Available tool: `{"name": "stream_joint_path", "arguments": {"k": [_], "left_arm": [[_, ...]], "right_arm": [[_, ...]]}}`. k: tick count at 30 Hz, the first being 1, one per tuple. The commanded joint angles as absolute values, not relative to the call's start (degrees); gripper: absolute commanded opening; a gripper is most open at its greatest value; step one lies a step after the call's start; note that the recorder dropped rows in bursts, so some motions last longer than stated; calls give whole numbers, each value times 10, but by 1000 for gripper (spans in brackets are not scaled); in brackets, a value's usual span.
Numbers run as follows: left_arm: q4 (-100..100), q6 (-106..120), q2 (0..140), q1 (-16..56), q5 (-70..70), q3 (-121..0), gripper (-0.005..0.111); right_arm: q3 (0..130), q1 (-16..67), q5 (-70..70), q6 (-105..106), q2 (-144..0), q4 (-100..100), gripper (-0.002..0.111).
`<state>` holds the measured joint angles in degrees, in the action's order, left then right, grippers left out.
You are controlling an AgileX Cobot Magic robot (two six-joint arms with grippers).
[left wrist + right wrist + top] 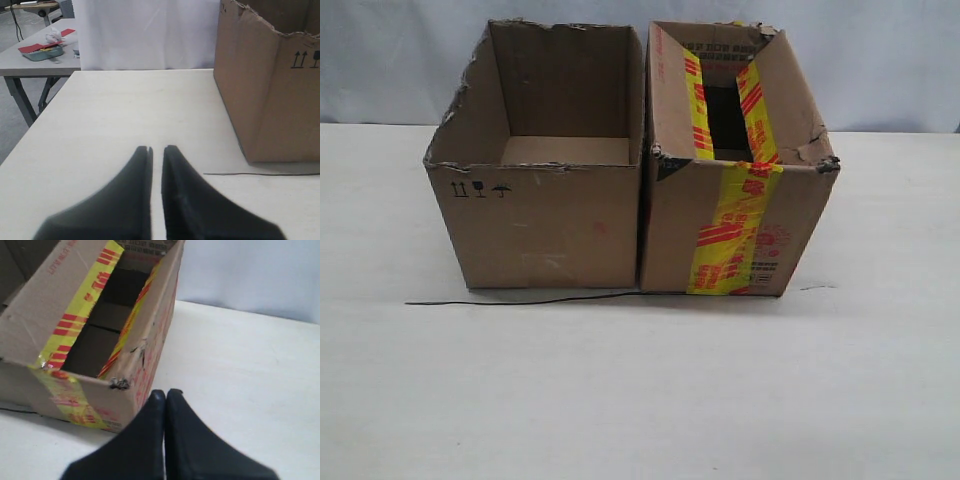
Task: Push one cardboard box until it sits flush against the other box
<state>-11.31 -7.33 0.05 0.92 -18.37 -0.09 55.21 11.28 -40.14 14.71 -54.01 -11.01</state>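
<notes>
The cardboard box (740, 215) with yellow-and-red tape stands on the right of the table, its left wall against the other box (545, 225), plain brown with a ragged rim and black symbols. Neither gripper shows in the exterior view. In the right wrist view my right gripper (165, 392) is shut, empty, tips in the air well short of the taped box's (35, 315) torn corner, not touching it. In the left wrist view my left gripper (157, 148) is all but shut with a thin slit, empty, low over the table, apart from the plain box (270, 100).
A thin black wire (520, 300) lies on the white table (640, 400) along the boxes' front feet, also the wire (260, 174) near the plain box. A grey side table (35, 67) with a teal tray (42, 51) stands beyond the table's edge.
</notes>
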Motion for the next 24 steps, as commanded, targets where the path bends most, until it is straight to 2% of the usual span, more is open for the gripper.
{"name": "stream_joint_path", "arguments": {"k": [1, 6, 9, 14, 24], "left_arm": [[-109, -76, 0, 14, -177, 0, 0], [-109, -76, 0, 14, -177, 0, 0], [-109, -76, 0, 14, -177, 0, 0], [-109, -76, 0, 14, -177, 0, 0], [-109, -76, 0, 14, -177, 0, 0]], "right_arm": [[443, 147, -388, 126, -373, -96, 0], [328, 159, -384, 115, -201, -102, 0], [243, 159, -321, 138, -140, -112, 0], [159, 170, -208, 248, -121, -136, 0], [134, 175, -240, 231, -121, -177, 0]]}}
